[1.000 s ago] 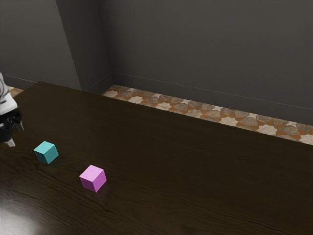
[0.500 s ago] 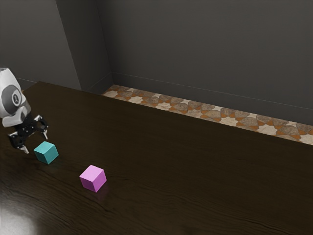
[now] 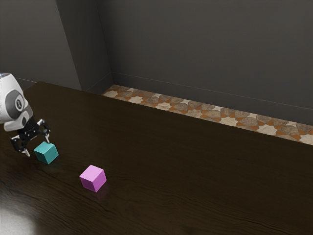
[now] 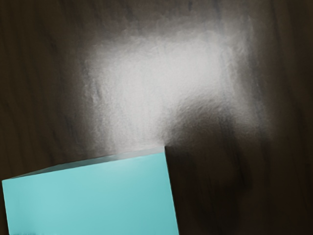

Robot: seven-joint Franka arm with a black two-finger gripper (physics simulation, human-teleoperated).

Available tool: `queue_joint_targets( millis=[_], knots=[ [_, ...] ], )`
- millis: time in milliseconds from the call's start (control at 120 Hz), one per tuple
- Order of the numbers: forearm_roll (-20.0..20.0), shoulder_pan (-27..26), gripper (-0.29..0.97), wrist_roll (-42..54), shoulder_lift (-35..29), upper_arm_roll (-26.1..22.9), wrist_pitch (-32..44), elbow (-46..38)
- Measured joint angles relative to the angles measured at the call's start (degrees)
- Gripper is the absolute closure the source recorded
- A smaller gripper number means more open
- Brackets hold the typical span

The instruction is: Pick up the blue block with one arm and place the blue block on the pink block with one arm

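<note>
My pincer (image 3: 35, 145) hangs spread and empty, with the blue block (image 3: 46, 152) just beneath it, a touch toward the exterior view's right.

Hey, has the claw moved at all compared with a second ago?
Yes. The claw has come in from the exterior view's left edge toward the right and now hangs open at the blue block, which stayed put.
</note>
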Motion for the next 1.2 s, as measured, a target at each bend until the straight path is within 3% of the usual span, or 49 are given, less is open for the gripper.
queue_joint_targets(
  millis=[1200],
  knots=[
    [4.39,-0.01,0.0,-18.24,7.06,-1.56,2.06,3.48]
  ],
)
